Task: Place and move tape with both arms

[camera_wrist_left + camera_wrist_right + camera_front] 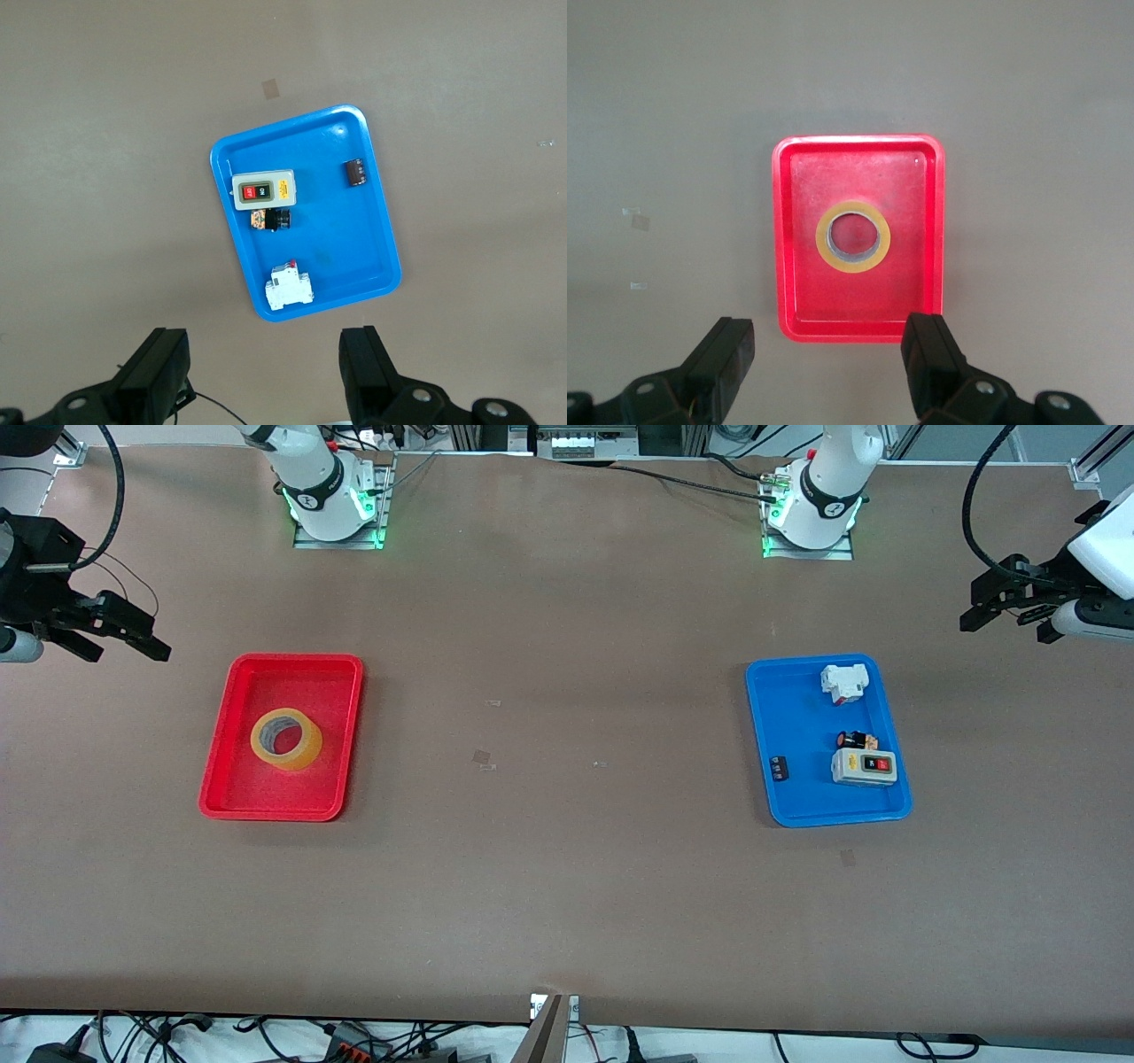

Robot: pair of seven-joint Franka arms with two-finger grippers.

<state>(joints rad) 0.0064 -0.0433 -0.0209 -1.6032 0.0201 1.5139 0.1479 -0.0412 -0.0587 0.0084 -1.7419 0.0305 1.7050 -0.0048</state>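
Note:
The tape (297,757) is a yellowish-tan ring with a grey core. It lies flat in the red tray (266,810) toward the right arm's end of the table. The right wrist view looks straight down on the tape (822,237) in the red tray (859,329). My right gripper (124,648) (830,341) hangs open and empty over bare table beside that tray, at the table's end. My left gripper (1010,627) (264,350) hangs open and empty over the table at the left arm's end, beside the blue tray (828,815).
The blue tray (306,312) holds a white switch block (843,683), a grey box with red and black buttons (864,766), a small black-and-red part (853,740) and a small black piece (779,768). Brown tabletop stretches between the two trays.

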